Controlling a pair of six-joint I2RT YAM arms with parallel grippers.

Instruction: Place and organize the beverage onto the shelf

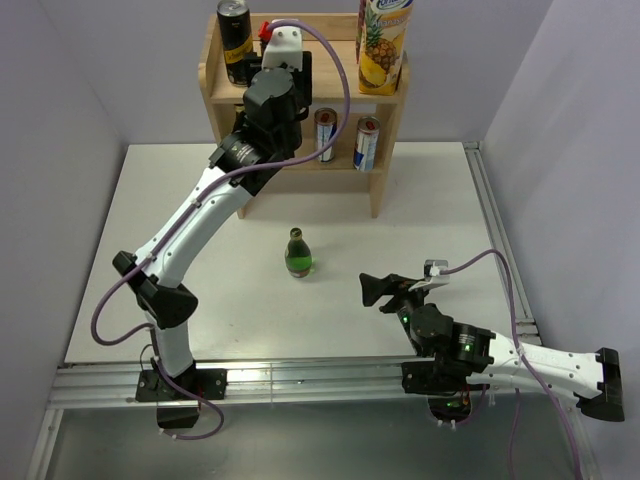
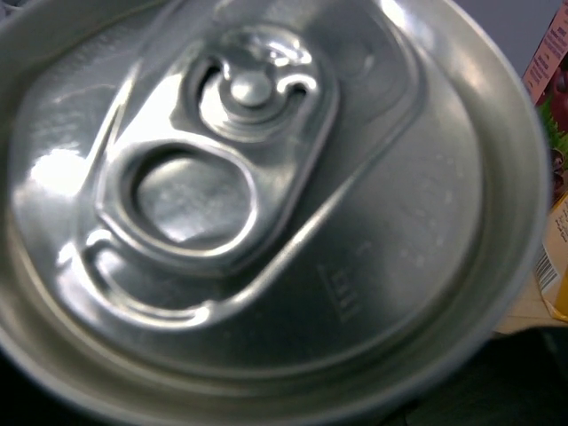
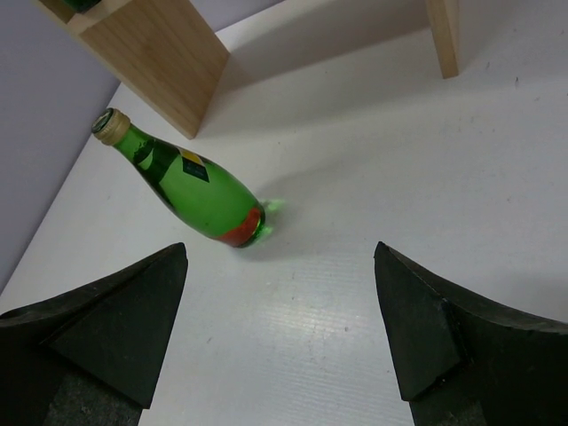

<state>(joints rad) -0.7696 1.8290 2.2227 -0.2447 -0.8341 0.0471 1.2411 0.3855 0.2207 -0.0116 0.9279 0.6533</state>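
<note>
The wooden shelf stands at the table's far edge. A black can and a pineapple juice carton stand on its top tier; two cans stand on the lower tier. My left gripper is at the shelf front; its fingers are hidden. A silver can top fills the left wrist view. A green glass bottle stands upright mid-table and also shows in the right wrist view. My right gripper is open and empty, right of the bottle.
The shelf's side panel and a leg show beyond the bottle. The juice carton's edge shows right of the can top. Grey walls close in the table at the back and sides.
</note>
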